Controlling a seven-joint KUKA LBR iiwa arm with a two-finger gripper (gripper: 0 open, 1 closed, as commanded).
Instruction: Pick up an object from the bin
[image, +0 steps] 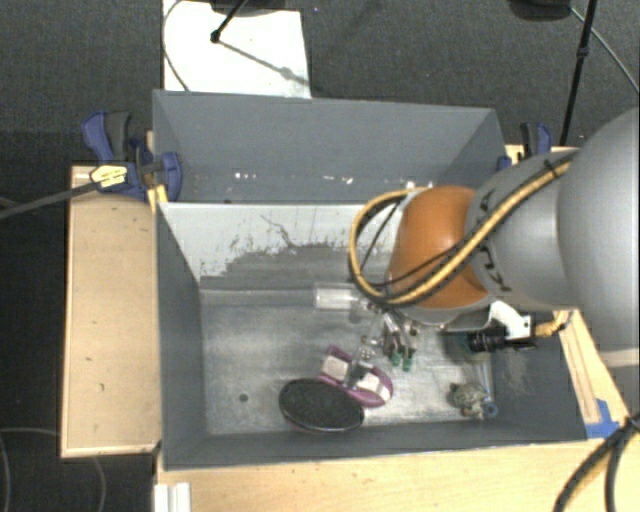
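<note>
- The likeliest slip, as a judgement: the hand (376, 352) sits low over the purple-and-white piece (358, 384), which lies at the front middle of the bin (250, 345). The piece rests against the right rim of the black disc (318, 405). A closing grip could catch the disc's edge as well, or push the piece flat so that it skids away.
- The piece looks small and uneven in shape. A grip on one end could let it twist and drop on the lift.
- Something small and green (403, 353) shows right beside the hand. Whether it is part of the robot or a loose thing cannot be told. If loose, it could get nudged or pinched by mistake.
- The clear tube (335, 297) near the back wall and the grey lump (468, 398) at the front right lie apart from the hand and seem safe from a knock.
- Pose: the arm (590, 230) comes in from the right. Its orange cover (435, 245) hangs over the middle of the bin, with yellow-and-black cables (362, 250) looped round it. The hand points down and leftward towards the floor.
- Whether the hand is apart or together cannot be told. Nothing can be made out in its grip.
</note>
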